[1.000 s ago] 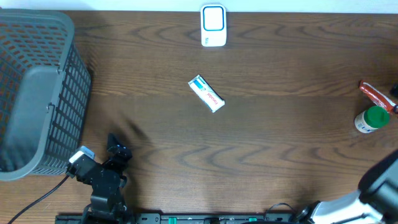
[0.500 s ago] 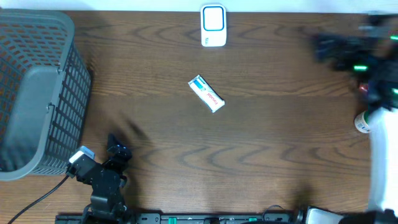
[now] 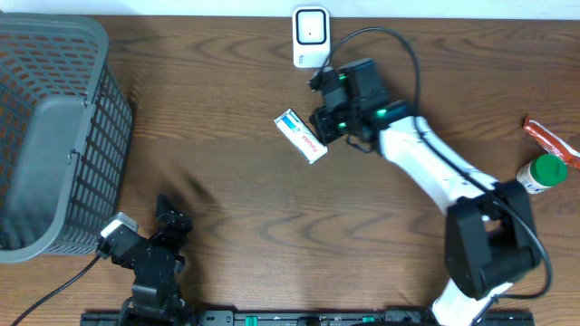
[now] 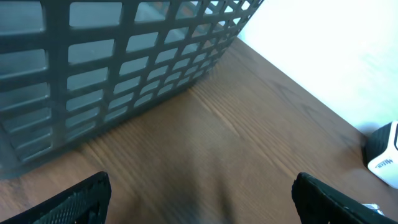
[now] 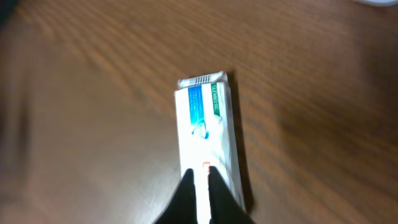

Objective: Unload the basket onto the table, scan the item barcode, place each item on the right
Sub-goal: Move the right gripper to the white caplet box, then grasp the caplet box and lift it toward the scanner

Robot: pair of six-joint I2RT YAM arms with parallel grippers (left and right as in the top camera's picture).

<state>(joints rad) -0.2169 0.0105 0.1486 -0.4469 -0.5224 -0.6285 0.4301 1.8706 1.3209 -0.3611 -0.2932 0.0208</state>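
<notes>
The item, a small white box (image 3: 300, 136) with blue and green print, lies flat mid-table. In the right wrist view the box (image 5: 205, 124) shows a barcode (image 5: 200, 80) on its far end. My right gripper (image 3: 328, 122) is at the box's right end. Its jaws (image 5: 200, 175) are shut to a thin slit over the near end of the box and hold nothing. A white scanner (image 3: 310, 36) with a white screen stands at the table's back edge and also shows as the scanner (image 4: 384, 155) in the left wrist view. My left gripper (image 3: 170, 219) rests near the front left, and the gripper (image 4: 202, 202) is open and empty.
A grey mesh basket (image 3: 50, 136) fills the left side, and the basket (image 4: 124, 56) is close to the left wrist. A green-capped bottle (image 3: 541, 174) and a red packet (image 3: 548, 139) sit at the far right edge.
My right arm has swung in from the right edge to the box in the middle, and its jaws have gone from open to shut. The left arm has not moved.
</notes>
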